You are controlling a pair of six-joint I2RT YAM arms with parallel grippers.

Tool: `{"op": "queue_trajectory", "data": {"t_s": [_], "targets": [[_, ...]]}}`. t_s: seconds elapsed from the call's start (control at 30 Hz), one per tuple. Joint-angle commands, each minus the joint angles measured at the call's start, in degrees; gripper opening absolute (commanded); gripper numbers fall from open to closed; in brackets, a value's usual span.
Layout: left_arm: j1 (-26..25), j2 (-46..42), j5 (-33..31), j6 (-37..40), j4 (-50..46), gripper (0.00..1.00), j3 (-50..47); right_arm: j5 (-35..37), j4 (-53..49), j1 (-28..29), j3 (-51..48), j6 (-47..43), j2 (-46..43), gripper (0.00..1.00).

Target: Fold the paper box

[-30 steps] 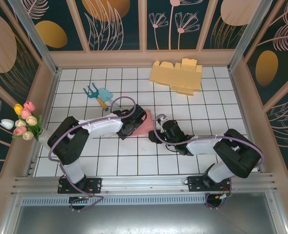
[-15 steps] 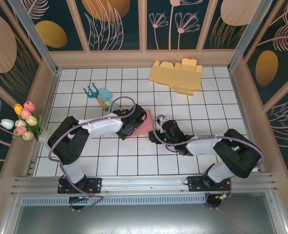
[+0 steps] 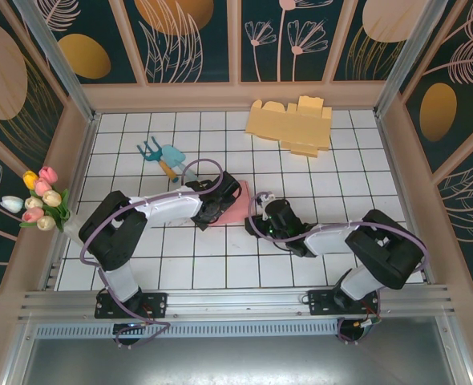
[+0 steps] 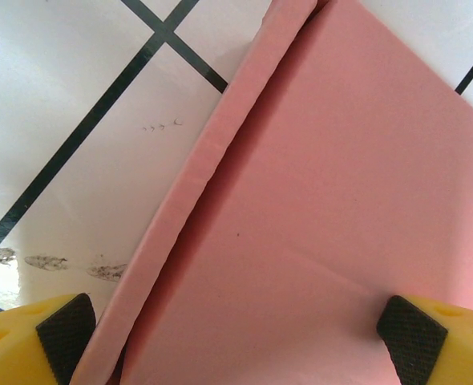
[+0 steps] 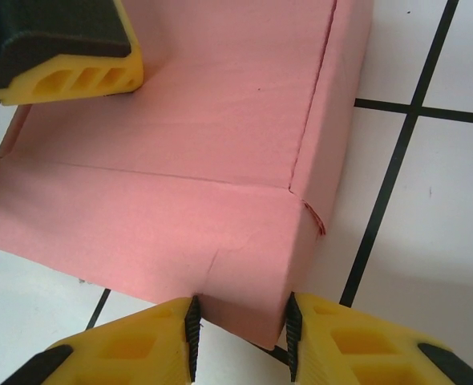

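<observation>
The pink paper box lies half-formed on the tiled surface, midway between the two arms. The right gripper has its jaws narrow, pinching the box's nearest corner, where the low front wall meets the raised side wall. The rest of the box stretches away from those jaws toward the left arm. The left gripper sits at the opposite side with its jaws spread wide. One pad is over the floor panel, and the other is just outside a long raised wall that runs diagonally away from it. The right arm therefore seems best placed to work the corner, likely while the left pins the floor flat.
</observation>
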Motion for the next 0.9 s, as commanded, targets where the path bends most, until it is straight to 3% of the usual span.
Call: {"op": "queue_trajectory", "data": {"t_s": [0.0,0.57,0.87], "targets": [[-1.0,4.2,6.7,0.9,-5.3,0.94,-3.4,4.4,3.8,0.1,-1.1,-1.2,1.8,0.36],[-0.8,3.5,7.3,0.4,-5.2,0.95,-3.1,5.4,6.1,0.6,-1.7,0.4,2.7,0.38],[0.0,6.6,6.7,1.5,-4.4,0.95,-4.9,7.1,10.5,0.6,-1.7,-0.1,9.2,0.38]]}}
